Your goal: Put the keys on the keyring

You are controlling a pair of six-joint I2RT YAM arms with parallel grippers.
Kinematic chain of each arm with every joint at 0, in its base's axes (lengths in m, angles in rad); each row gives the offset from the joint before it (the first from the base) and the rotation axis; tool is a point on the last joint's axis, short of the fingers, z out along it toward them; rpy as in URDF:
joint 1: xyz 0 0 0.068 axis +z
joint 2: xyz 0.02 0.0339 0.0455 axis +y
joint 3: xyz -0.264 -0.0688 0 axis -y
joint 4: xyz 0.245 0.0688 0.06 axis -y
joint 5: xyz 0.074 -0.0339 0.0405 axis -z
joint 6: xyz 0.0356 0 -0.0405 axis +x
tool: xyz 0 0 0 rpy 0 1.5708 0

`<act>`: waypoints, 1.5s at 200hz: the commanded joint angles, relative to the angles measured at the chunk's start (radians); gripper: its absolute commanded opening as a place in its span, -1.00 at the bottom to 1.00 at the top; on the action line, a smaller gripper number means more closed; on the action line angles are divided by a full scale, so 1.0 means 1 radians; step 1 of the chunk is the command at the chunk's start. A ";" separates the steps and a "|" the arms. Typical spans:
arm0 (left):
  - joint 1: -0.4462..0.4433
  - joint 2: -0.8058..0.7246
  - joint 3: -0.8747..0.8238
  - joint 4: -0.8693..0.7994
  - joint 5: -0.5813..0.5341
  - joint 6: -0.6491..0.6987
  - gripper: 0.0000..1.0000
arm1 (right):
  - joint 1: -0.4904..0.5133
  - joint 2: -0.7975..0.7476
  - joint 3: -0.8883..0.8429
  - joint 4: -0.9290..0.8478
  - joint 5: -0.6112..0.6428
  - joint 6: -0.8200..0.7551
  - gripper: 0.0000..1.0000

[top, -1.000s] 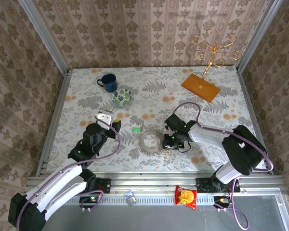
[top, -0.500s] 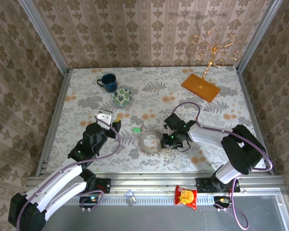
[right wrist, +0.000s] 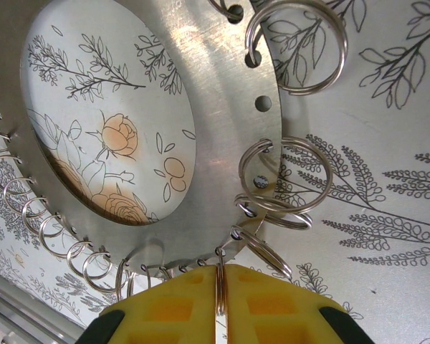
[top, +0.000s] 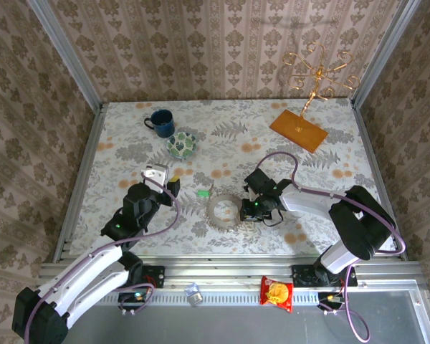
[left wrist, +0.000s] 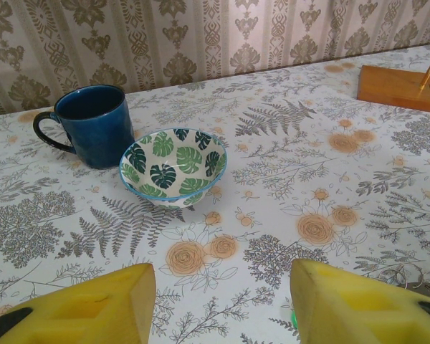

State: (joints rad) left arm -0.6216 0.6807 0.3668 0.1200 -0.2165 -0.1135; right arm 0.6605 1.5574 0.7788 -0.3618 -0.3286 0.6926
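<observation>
Since the keyring [right wrist: 233,129] lies flat on the tabletop [left wrist: 358,186] in front of the right arm, its rim fringed with many small wire loops, the step in hand looks like securing one loop so that a key can be threaded onto it. The right pincer [right wrist: 221,287] is closed on a small split ring [right wrist: 218,258] that hangs from a hole at the near edge of the rim. The wire shows edge-on between the yellow pads.

To do this well, the grip should take that one loop alone, because its neighbours crowd in on both sides and overlap. Any lift or twist should be slight, so the flat plate does not drag across the patterned cloth.

The green-tagged key [top: 202,193] rests on the tabletop just beside the keyring, on the side toward the left arm. The left pincer [left wrist: 222,294] is open and holds nothing. It faces the leaf-patterned bowl [left wrist: 173,165] and the blue mug [left wrist: 93,125] farther back, so fetching that key is probably its job.
</observation>
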 commanded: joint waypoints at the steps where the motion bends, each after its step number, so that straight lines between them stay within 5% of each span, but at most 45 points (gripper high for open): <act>1: -0.008 -0.012 -0.006 0.023 0.010 -0.022 0.06 | -0.004 0.011 0.025 -0.008 0.011 0.005 -0.75; 92: -0.008 -0.013 -0.003 0.022 0.012 -0.020 0.06 | -0.002 0.038 0.040 -0.030 0.008 -0.017 -0.73; 136: -0.008 -0.012 0.001 0.017 0.010 -0.016 0.05 | -0.001 0.033 0.055 -0.064 0.027 -0.043 -1.00; 206: -0.007 -0.015 0.039 -0.024 0.032 0.062 0.05 | 0.012 -0.137 0.152 -0.146 0.070 -0.425 -1.00; 251: -0.007 0.016 0.082 -0.056 0.165 0.171 0.01 | 0.012 -0.240 0.172 -0.117 -0.023 -0.667 -1.00; 300: -0.006 0.122 0.163 -0.126 0.443 0.328 -0.18 | 0.012 -0.265 0.189 -0.059 -0.137 -0.835 -1.00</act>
State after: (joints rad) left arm -0.6224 0.7582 0.4732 0.0463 0.0330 0.0940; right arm 0.6666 1.3106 0.9295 -0.4595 -0.3737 -0.0036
